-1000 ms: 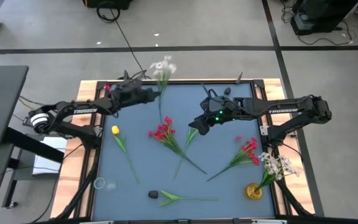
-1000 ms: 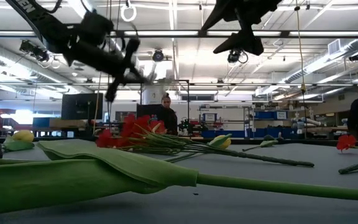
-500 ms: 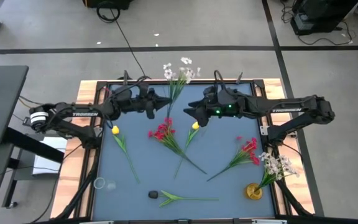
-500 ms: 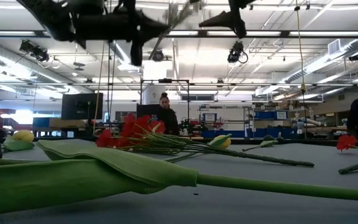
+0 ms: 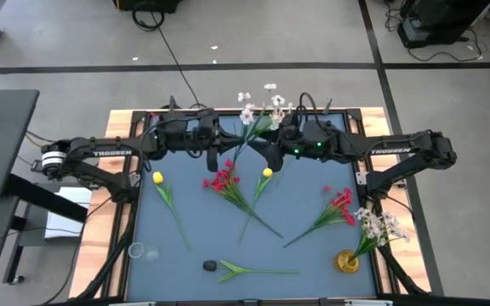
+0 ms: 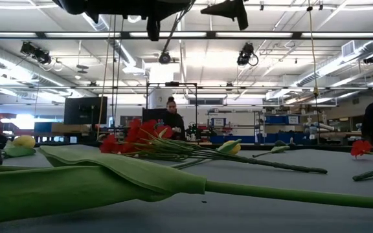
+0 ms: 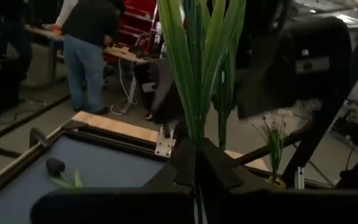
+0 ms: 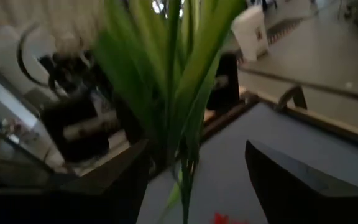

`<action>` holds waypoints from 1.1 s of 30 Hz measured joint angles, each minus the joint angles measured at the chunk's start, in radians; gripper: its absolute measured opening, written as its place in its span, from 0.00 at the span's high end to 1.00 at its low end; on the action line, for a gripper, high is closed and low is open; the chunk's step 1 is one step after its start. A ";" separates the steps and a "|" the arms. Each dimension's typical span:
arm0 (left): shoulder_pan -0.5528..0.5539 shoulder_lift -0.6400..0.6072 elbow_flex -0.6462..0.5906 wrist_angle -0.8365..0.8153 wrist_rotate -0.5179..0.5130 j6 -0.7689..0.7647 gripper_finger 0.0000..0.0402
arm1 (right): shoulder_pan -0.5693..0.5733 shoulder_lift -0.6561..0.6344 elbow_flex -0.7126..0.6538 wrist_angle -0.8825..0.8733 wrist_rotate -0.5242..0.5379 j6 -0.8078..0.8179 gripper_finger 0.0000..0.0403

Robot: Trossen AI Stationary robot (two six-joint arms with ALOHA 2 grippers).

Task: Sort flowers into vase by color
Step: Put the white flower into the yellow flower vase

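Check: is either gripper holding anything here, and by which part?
Left gripper is shut on the white flower's green stem. Right gripper is open around that stem, not yet gripping.

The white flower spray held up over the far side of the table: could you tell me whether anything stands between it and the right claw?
Nothing visible does. The left claw is shut on the white flower spray by its stem, and the open right claw sits right beside it. In the right wrist view the green stem already stands between its fingers.

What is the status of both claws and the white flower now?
Left claw shut on white flower stem, raised. Right claw open around that stem. Nothing in the way.
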 joint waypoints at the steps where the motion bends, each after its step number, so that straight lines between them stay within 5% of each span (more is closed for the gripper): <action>1: -0.003 0.000 0.000 -0.001 0.000 0.011 0.97 | 0.000 0.000 0.000 0.015 0.008 -0.007 0.35; 17: -0.042 0.000 0.000 -0.008 -0.043 0.030 0.93 | -0.002 0.003 0.000 0.051 -0.034 -0.088 0.79; 22: -0.055 0.000 0.000 -0.008 -0.105 0.042 0.79 | -0.019 0.003 0.000 0.030 -0.037 -0.106 0.97; 33: -0.001 -0.154 0.000 -0.279 -0.105 0.064 0.46 | -0.034 -0.078 0.000 -0.168 -0.027 -0.141 0.98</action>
